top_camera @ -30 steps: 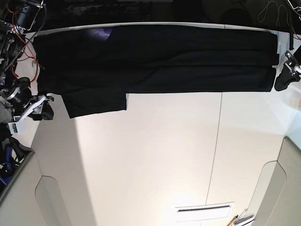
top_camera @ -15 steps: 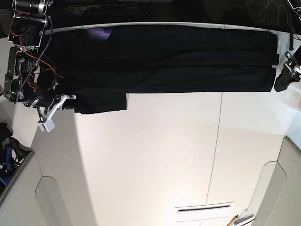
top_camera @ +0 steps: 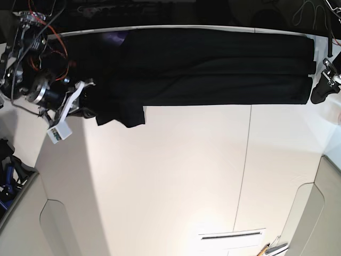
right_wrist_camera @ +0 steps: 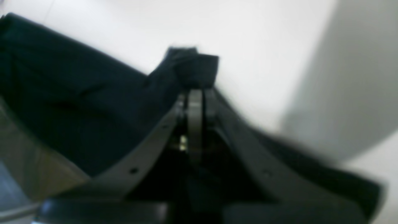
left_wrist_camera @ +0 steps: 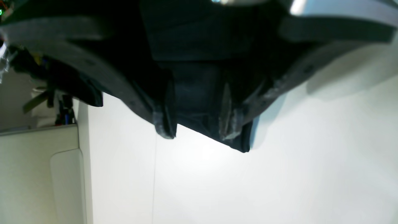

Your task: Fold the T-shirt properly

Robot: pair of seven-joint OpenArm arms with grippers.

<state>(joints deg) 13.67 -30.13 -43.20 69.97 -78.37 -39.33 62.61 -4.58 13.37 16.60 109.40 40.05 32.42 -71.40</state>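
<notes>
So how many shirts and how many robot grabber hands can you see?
T-shirt: 1, black, spread across the white table
Grabber hands: 2, the right gripper shut on the T-shirt's corner and the left gripper with its fingers apart over the other end
Total: 3

The right arm (top_camera: 40, 88) is black metal strung with red cables and carries a white bracket. Both grippers have dark grey curved fingers (left_wrist_camera: 93, 67) dotted with small screw holes.
</notes>
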